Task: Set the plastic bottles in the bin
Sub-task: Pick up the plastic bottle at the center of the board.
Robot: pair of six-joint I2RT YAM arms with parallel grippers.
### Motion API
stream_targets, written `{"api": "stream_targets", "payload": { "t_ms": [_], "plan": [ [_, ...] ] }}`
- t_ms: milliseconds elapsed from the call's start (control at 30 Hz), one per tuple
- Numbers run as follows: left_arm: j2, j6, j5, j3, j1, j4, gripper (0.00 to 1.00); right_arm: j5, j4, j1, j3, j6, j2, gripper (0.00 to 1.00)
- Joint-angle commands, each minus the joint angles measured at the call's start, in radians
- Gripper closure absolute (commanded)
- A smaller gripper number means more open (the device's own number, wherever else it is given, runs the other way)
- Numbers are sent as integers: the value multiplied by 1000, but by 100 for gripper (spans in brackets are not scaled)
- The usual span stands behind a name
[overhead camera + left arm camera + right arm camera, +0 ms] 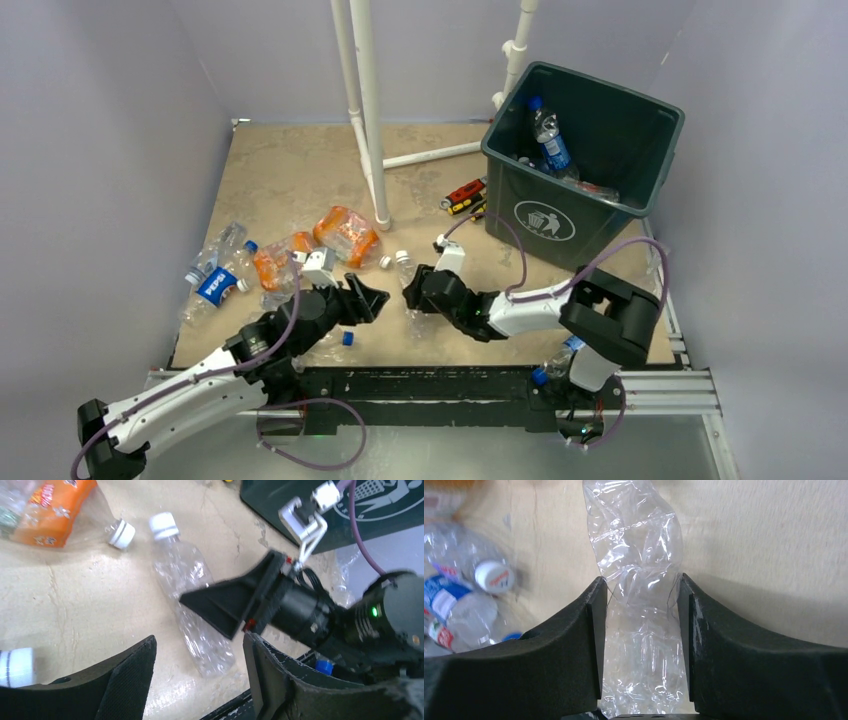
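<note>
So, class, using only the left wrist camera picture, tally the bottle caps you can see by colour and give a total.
White round plastic caps: 3
Blue round plastic cap: 1
Total: 4

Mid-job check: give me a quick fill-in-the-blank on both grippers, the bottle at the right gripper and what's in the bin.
1. The right gripper presses both sides of a clear bottle lying on the table, whose cap is ____.
2. The left gripper hangs ____, with nothing held between its fingers.
3. The labelled bottle leaning inside the bin has a ____ cap.

Missing words: white; open; blue.
</note>
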Motion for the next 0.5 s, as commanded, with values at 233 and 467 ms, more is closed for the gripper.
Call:
{"api": "stream_targets", "payload": {
  "t_ms": [233, 467],
  "plan": [
    [42, 105, -119, 308, -6, -89, 33, -46, 102, 204, -133, -382, -408, 65],
    [22, 268, -65, 425, -7, 44, 32, -104, 238, 257, -243, -528, -701, 68]
  ]
}}
